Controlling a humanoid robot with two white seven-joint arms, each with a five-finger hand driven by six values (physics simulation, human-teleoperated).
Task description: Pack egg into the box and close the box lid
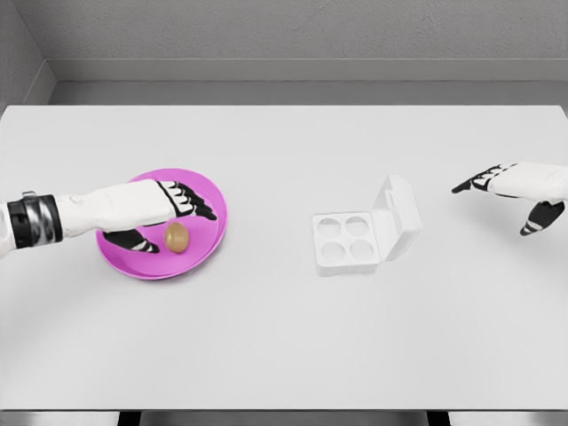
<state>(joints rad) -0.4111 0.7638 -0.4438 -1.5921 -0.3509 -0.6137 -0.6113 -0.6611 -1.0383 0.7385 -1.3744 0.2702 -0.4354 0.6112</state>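
At the left of the frame we see the left robot hand reaching in over a round magenta plastic plate that lies flat on the white desk. Its fingers are spread above the plate and its thumb points down toward the near rim; they hold nothing. The small brown egg rests on the plate, just beside the hand and between the fingers and thumb, though we cannot tell whether anything touches it. Right of centre sits the small white four-cup egg box, its cups bare and its hinged lid standing open on the right side. At the far right edge, the right robot hand hovers with fingers apart, well away from the box.
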